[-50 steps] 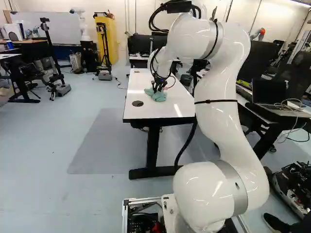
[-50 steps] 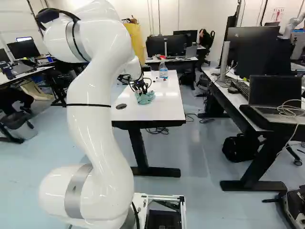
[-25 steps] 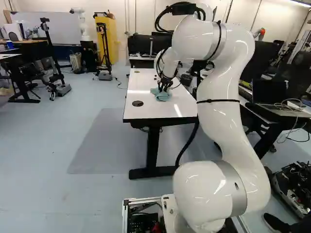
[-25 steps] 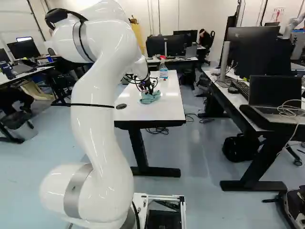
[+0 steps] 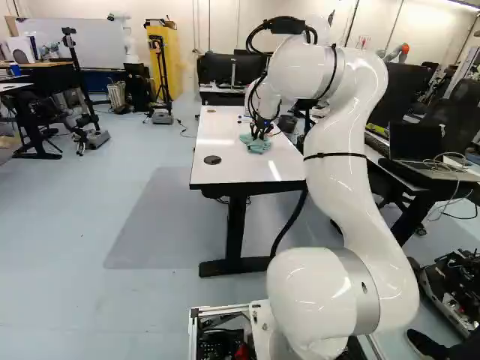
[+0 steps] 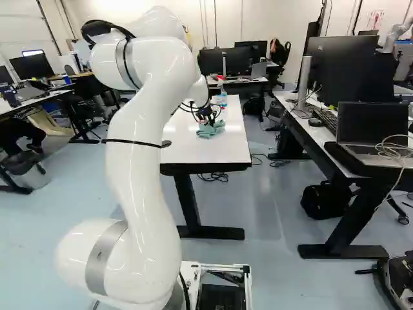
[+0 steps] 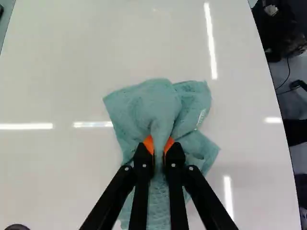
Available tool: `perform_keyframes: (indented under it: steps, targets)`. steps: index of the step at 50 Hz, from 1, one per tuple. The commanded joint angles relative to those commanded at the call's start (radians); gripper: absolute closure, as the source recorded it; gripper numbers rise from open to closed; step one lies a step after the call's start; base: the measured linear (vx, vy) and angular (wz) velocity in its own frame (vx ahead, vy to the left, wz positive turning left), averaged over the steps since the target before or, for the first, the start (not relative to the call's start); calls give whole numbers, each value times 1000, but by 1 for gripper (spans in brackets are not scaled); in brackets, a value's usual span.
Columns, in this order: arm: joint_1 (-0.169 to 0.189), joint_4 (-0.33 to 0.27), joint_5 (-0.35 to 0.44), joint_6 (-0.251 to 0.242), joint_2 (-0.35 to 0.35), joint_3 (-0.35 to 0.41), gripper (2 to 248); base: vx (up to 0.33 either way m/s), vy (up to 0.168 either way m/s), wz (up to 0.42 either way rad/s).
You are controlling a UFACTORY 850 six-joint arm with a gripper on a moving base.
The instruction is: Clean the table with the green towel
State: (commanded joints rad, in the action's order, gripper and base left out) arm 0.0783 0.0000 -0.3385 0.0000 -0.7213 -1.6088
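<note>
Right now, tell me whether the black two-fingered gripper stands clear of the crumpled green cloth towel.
No, the gripper has its orange pads pressed against a fold of the towel from both sides.

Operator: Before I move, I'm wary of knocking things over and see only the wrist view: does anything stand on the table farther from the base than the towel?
Observer: Yes, a spray bottle with a red top stands on the white table, past the green towel.
Operator: And beside the table, on my right?
Observer: A desk with a keyboard on it, across a gap.
</note>
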Motion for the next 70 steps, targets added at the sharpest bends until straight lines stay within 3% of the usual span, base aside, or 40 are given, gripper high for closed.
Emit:
perform_keyframes:
  steps: [45,58,70]
  targets:
    - [-62,0,0,0,-174,-257,207,0,0,0]
    - [-91,0,0,0,-177,-261,207,0,0,0]
    - [-115,0,0,0,-147,-217,207,0,0,0]
